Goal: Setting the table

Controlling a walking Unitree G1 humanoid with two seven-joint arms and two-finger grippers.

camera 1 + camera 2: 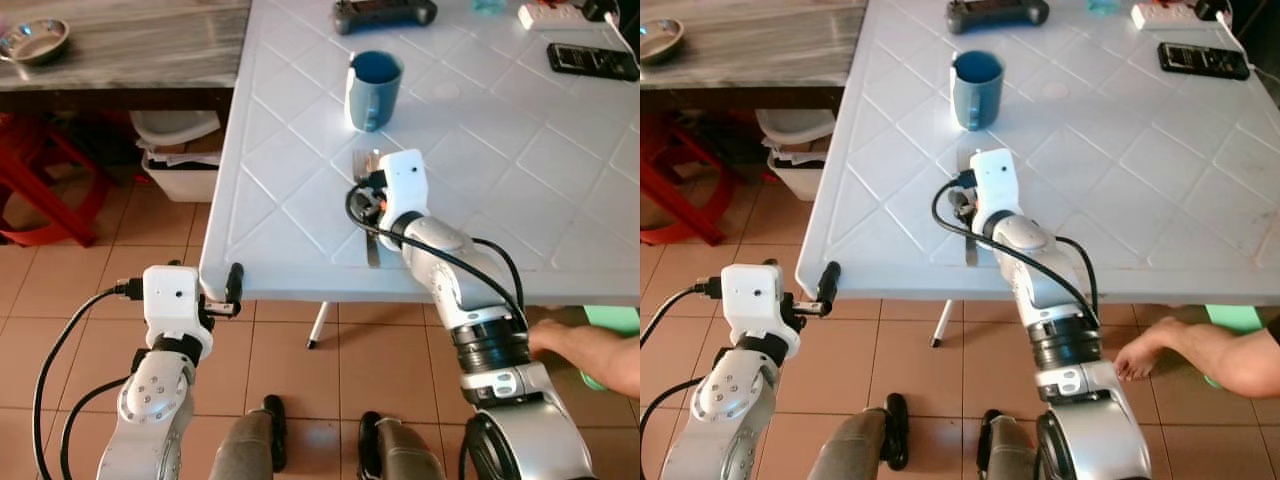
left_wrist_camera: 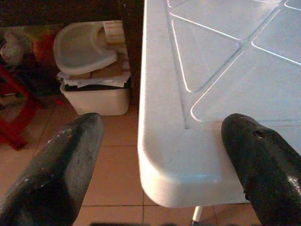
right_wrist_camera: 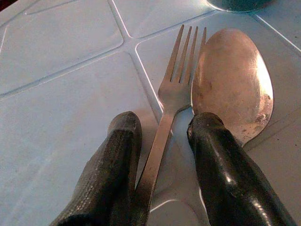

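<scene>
Blue mug point(image 1: 374, 89): upright on the white table point(image 1: 520, 190), handle toward the robot; inside looks dark blue, contents cannot be told.
Metal bowl point(image 1: 34, 40): on the grey wooden table point(image 1: 140, 40), well to the left of the mug; what it holds cannot be told.
White bin point(image 1: 185, 160): on the tiled floor point(image 1: 120, 290) under the table's left edge, with papers or cardboard inside and a white lid resting on top.
Right gripper point(image 3: 160, 136): low over the table, on the robot's side of the mug; its 2 fingers point(image 3: 115, 155) are a narrow gap apart with the fork handle lying between them. One finger sits against the handle and the other overlaps the spoon's near end; a firm grip cannot be told.
Fork point(image 3: 171, 99): flat on the table, long axis running from the robot toward the mug, 4 tines pointing at the mug.
Spoon point(image 3: 233, 80): flat just beside the fork, touching it, parallel, bowl end toward the mug.
Left gripper point(image 2: 160, 155): fingers spread wide, holding nothing, facing the table's near left corner, well left of the mug.
Person's bare foot: below the table's near edge, beside the right arm.
</scene>
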